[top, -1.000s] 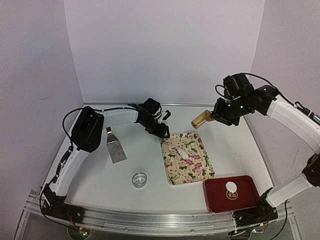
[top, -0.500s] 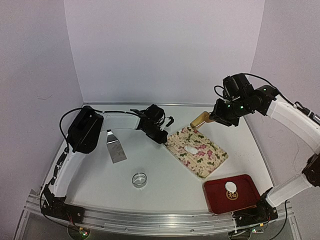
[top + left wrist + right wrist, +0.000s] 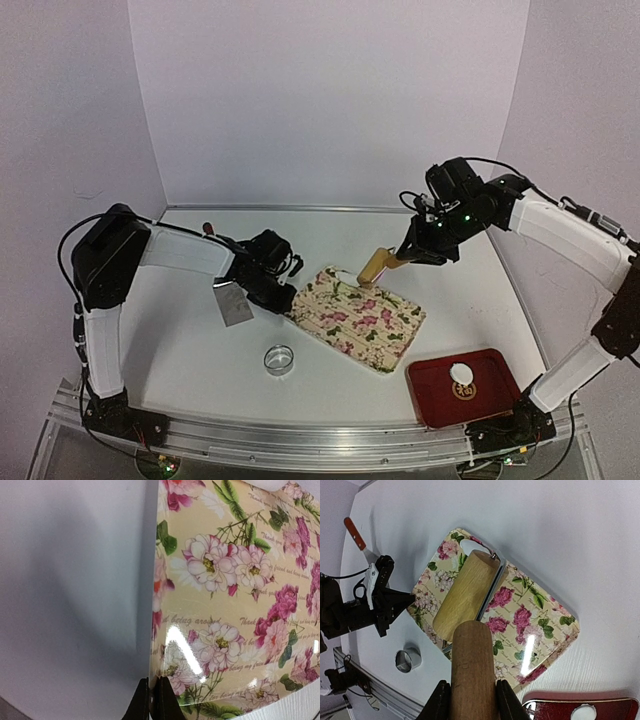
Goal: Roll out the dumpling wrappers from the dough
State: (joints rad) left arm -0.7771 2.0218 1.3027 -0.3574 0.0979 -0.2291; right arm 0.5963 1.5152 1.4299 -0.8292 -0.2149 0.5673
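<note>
Your one cut dumpling wrapper [image 3: 461,373] lies on the red tray [image 3: 497,398], near the right arm's base; judge it thin, soft and light, likely to stretch, tear or stick, so slide under its rim rather than pinch its middle; the left gripper [image 3: 150,703] is pressed together on the edge of the glossy, flat floral cutting board [image 3: 362,322]; the right gripper [image 3: 472,700] pinches the smooth wooden handle of the rolling pin [image 3: 466,596], its cylindrical roller over the board; whether dough lies beneath it, you cannot tell.
</note>
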